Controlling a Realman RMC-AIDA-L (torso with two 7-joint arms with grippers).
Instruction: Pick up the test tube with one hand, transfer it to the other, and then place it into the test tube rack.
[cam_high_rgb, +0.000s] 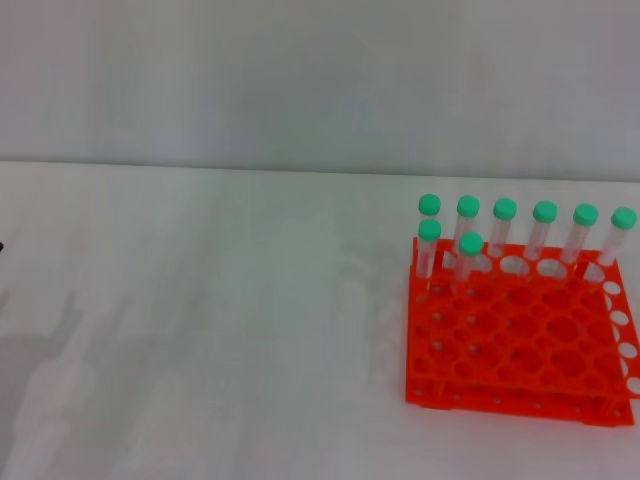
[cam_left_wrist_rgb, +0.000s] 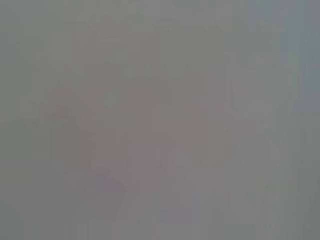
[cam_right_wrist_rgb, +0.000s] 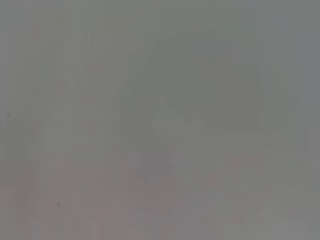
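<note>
The orange test tube rack (cam_high_rgb: 520, 335) stood on the white table (cam_high_rgb: 220, 330) at the robot's right, and eight green-capped tubes stood upright in it. Six filled the far row (cam_high_rgb: 545, 232) and two more stood in the next row at the rack's left end, one at the corner (cam_high_rgb: 428, 248) and one just beside it (cam_high_rgb: 468, 258). Their long axes ran straight up, caps on top. No tube lay loose on the table in the head view, so which test tube was meant for pickup could not be told; if one was to be taken, the only tubes in view were those already seated in the rack.

Neither gripper appeared in the head view. Only a small dark speck at that view's left edge and soft shadows on the table's left part hinted that something stood off to that side. Both wrist views showed plain grey surface with no fingers and no tube, so the state of either set of jaws could not be told, nor the pose of either arm.

Judging by the layout alone, the rack lay on the right arm's side, so that arm would have the shorter reach to it, and any grasp on a standing tube would need to come from above or from the side near the cap.
</note>
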